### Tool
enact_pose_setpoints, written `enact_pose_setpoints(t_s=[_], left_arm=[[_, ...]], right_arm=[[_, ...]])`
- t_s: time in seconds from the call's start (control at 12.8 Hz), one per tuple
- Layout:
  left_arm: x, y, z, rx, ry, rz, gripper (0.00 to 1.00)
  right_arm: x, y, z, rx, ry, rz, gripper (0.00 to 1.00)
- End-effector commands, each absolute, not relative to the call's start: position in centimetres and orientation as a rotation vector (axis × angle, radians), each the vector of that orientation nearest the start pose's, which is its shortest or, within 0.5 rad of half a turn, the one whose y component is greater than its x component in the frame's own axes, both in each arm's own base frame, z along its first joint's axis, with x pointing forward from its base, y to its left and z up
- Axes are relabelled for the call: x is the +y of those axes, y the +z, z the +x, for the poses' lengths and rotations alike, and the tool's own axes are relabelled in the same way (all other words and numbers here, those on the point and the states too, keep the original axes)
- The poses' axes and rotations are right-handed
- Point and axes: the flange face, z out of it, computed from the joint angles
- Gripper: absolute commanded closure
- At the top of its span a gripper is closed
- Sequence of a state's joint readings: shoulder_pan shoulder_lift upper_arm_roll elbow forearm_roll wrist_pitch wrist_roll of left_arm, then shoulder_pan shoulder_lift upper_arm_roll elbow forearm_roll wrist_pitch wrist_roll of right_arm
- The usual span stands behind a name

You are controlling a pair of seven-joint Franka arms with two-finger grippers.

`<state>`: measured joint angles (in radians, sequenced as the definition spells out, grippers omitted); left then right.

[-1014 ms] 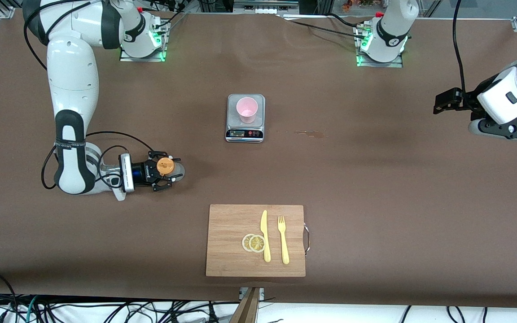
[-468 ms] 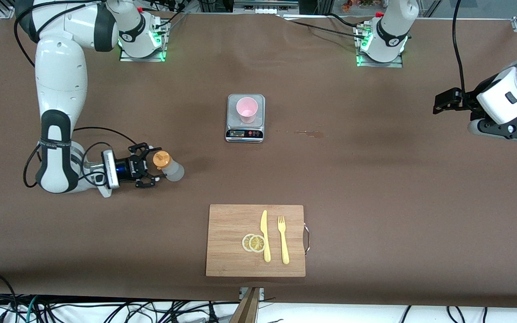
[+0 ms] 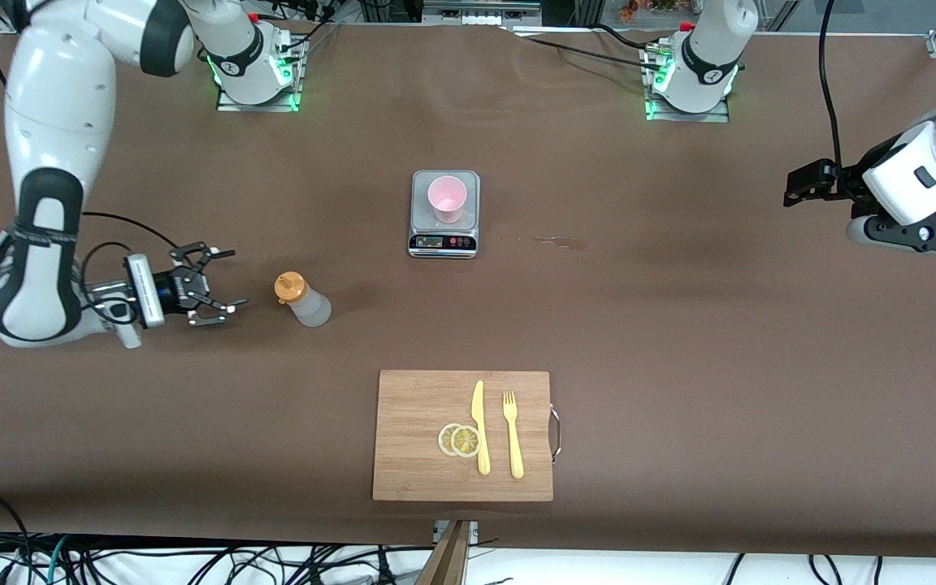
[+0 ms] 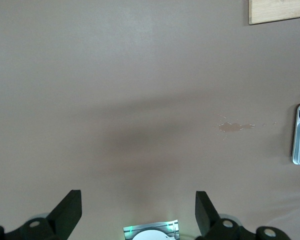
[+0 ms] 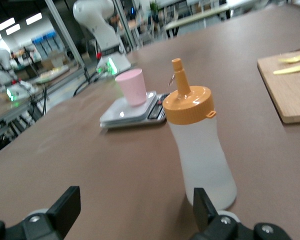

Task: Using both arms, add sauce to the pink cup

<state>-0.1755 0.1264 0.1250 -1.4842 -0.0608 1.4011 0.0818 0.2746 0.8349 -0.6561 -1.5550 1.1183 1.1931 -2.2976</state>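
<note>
The pink cup (image 3: 447, 198) stands upright on the grey scale (image 3: 444, 213) at the middle of the table (image 3: 679, 325); whether anything is in it cannot be told from these views. The sauce (image 3: 301, 298) stands upright on the bare table, nearer the front camera than the scale and toward the right arm's end, its orange cap on; the whitish body shows no clear fill line. The right gripper (image 3: 212, 286) is low over the table just beside the sauce, on the side toward the right arm's end, pointing at it with its jaws spread wide, holding nothing and clear of the bottle. The left gripper (image 3: 799, 183) waits high over the left arm's end of the table, its jaws also wide apart and empty. A cutting board (image 3: 427, 406) nearer the front camera carries two lemon slices (image 3: 460, 439), a yellow knife (image 3: 480, 426) and fork (image 3: 513, 435).
</note>
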Motion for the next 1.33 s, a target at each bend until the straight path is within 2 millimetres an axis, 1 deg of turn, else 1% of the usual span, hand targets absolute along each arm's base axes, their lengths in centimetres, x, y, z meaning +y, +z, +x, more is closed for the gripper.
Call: enact_pose_setpoints(t_s=[0.0, 0.16, 0.31, 0.47, 0.55, 0.7, 0.78, 0.94, 1.25], left_arm=[[-4.3, 58.7, 57.3, 0.243, 0.335, -3.151, 0.00], [-4.3, 58.6, 57.4, 0.241, 0.338, -3.151, 0.00], [-4.3, 58.6, 57.4, 0.229, 0.338, -3.151, 0.00], [-4.3, 58.6, 57.4, 0.207, 0.338, -3.151, 0.00], [-4.3, 58.6, 57.4, 0.207, 0.338, -3.151, 0.00], [-4.3, 58.6, 57.4, 0.207, 0.338, -3.151, 0.00], [-4.3, 58.6, 57.4, 0.206, 0.338, -3.148, 0.00], [-4.3, 58.6, 57.4, 0.206, 0.338, -3.148, 0.00], [-4.2, 58.6, 57.4, 0.206, 0.335, -3.145, 0.00]], right_arm=[[-6.7, 29.5, 61.5, -1.625, -0.352, -1.576, 0.00], [-6.5, 33.9, 61.6, -1.628, -0.243, -1.727, 0.00], [-6.9, 37.3, 61.1, -1.551, -0.185, -1.892, 0.00], [-7.5, 40.6, 60.6, -1.480, -0.134, -2.060, 0.00], [-7.8, 42.2, 60.2, -1.426, -0.082, -2.147, 0.00], [-7.2, 44.9, 59.5, -1.357, 0.015, -2.273, 0.00], [-7.3, 46.3, 59.2, -1.325, 0.039, -2.342, 0.00], [-6.0, 48.9, 58.6, -1.250, 0.103, -2.466, 0.00], [-2.7, 53.3, 57.2, -1.058, 0.194, -2.694, 0.00]])
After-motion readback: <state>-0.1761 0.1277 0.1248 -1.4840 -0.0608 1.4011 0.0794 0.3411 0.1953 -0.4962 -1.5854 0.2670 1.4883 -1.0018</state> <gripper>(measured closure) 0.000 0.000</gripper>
